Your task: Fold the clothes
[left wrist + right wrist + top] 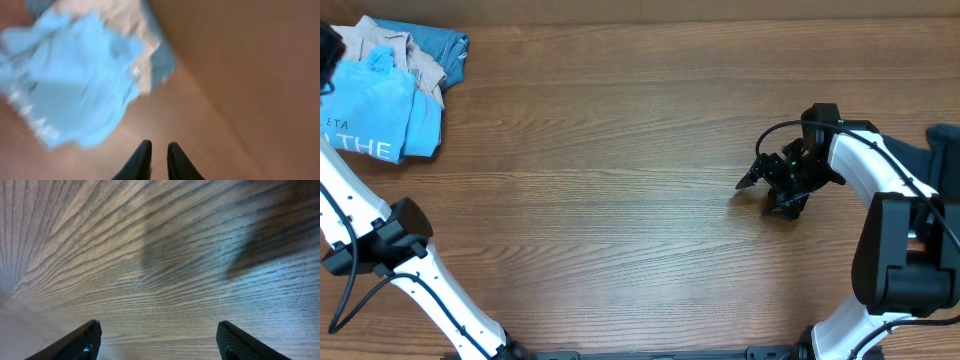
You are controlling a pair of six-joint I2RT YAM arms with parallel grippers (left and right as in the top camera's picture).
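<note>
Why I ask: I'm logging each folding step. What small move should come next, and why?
Probably open the left gripper and lower it onto the sky-blue T-shirt. Its jaws look nearly closed and empty above the table, the shirt lies crumpled among other garments at the far left, and the right gripper hangs open over bare wood far away.

Wood-grain table (620, 180) fills the overhead view edge to edge, mid-brown with fine horizontal grain. Lighting is even; the right wrist view shows pale glare and soft shadows.
</note>
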